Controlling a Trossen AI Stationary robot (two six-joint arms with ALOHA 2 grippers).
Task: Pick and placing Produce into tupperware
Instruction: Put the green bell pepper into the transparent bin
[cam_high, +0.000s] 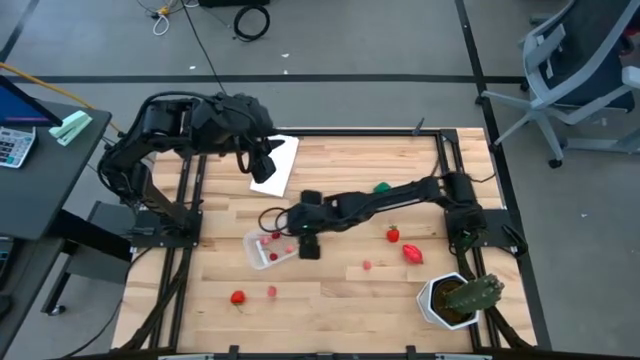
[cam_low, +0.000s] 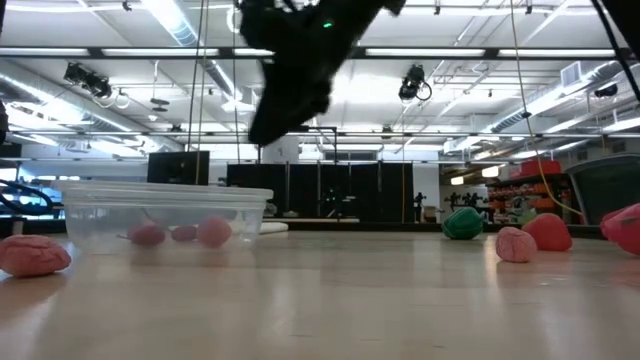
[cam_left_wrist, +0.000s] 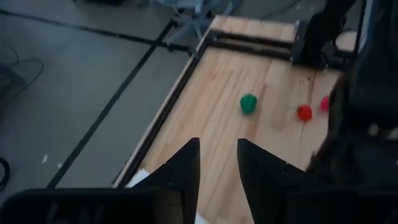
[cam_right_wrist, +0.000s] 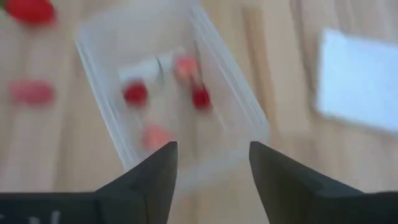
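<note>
The clear tupperware stands on the wooden table left of centre. Several small red and pink produce pieces lie inside it. My right gripper hangs open just above the box's right end, with nothing between its fingers. More produce lies loose on the table: a green piece, two red ones, a pink one, and a red and a pink near the front. My left gripper waits open, raised over the white panel.
A flat white panel lies at the far left of the table. A green cactus in a white pot stands at the near right corner. Black frame rails run along the table's sides. Bare wood lies between the box and the right-hand produce.
</note>
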